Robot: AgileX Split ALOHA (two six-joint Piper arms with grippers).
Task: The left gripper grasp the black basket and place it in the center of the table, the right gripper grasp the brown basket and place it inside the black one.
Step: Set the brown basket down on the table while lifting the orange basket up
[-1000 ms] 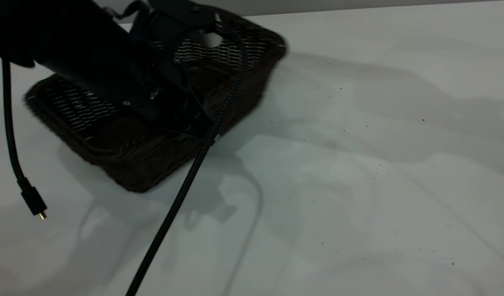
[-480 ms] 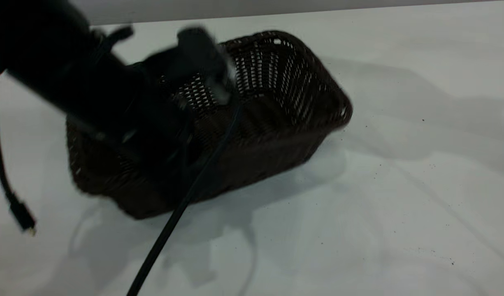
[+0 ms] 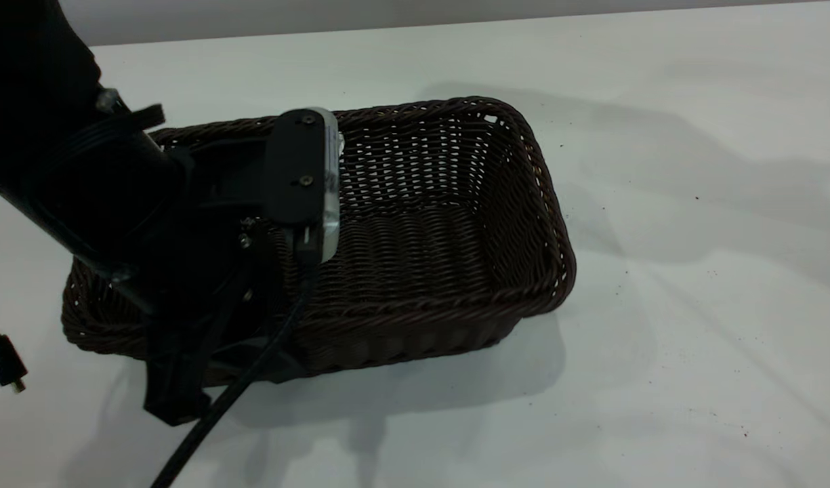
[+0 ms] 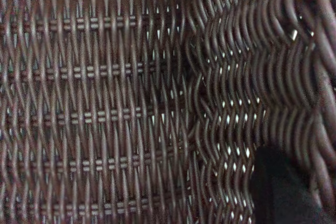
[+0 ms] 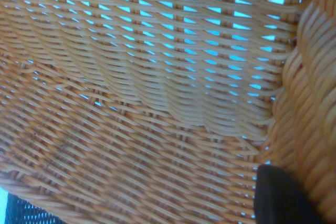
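The black basket (image 3: 421,230) rests upright on the table (image 3: 658,203), open side up and empty. My left gripper (image 3: 198,352) reaches down over the basket's near left rim and is shut on it; one finger shows outside the wall. In the left wrist view the dark weave (image 4: 105,103) fills the picture, with one fingertip (image 4: 278,192) against it. The brown basket (image 5: 131,103) fills the right wrist view. One finger (image 5: 283,198) of my right gripper lies against the inside of its braided rim (image 5: 310,103), shut on it. The right gripper is out of the exterior view.
A black cable (image 3: 204,427) runs from the left arm to the table's front edge. A loose plug (image 3: 5,366) hangs at the far left. Bare table lies to the right of and in front of the black basket.
The left arm has carried the black basket from the back left, tilted, to the right and nearer. It now rests level on the table.
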